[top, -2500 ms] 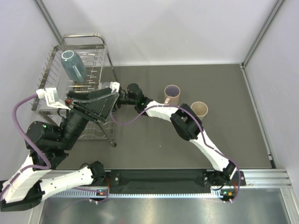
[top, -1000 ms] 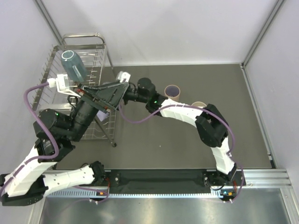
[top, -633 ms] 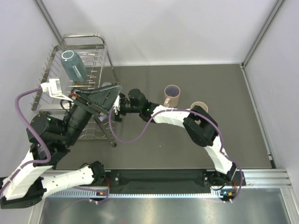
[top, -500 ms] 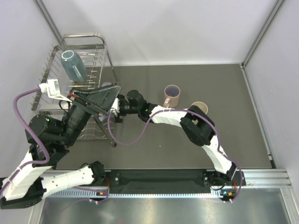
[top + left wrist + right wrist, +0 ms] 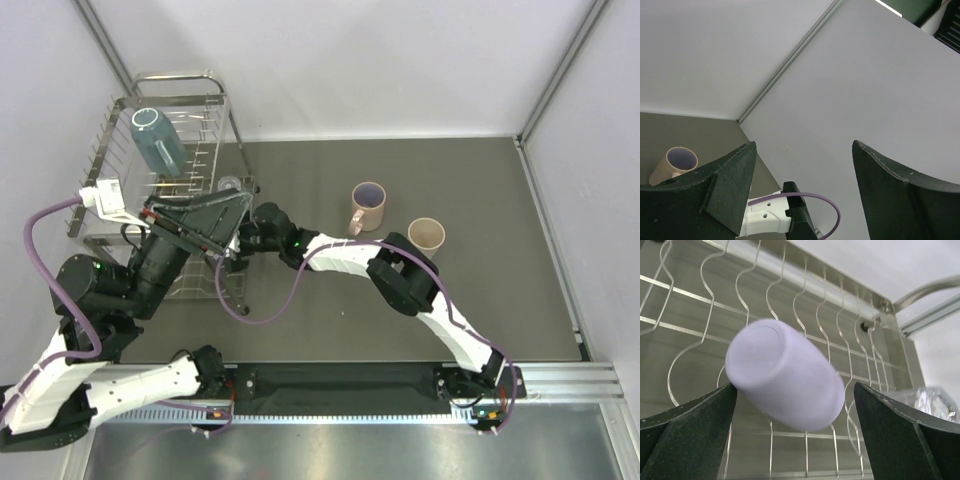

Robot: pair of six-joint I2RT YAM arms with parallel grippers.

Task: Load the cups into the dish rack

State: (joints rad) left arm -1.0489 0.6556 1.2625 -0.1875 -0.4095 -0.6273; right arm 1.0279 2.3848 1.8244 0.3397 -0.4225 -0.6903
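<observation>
Right wrist: lavender tumbler (image 5: pixel 785 375) lies sideways, base facing the camera.

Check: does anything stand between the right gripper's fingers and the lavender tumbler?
Nothing visible does. The lavender tumbler lies sideways between the fingers of the open right gripper, with the dish rack behind it.

Dish rack (image 5: pixel 175 74): thin bare-metal wire, bright; tube frame chrome, mirror-glossy.
Lavender tumbler (image 5: pixel 785 375): opaque, smooth, satin finish; looks like plastic.
Teal-blue cup (image 5: pixel 157 140): smooth, opaque, slight sheen.
Clear glass (image 5: pixel 935 401): transparent, with sharp sparkling highlights.
Pink mug (image 5: pixel 368 204) and beige tumbler (image 5: pixel 427 235): opaque, smooth, dull finish; material not determinable.
Table (image 5: pixel 330 340): dark grey-brown top, matt, no glare.
Arm shells (image 5: pixel 345 252): white, smooth plastic with mild gloss; joints black and matt.
</observation>
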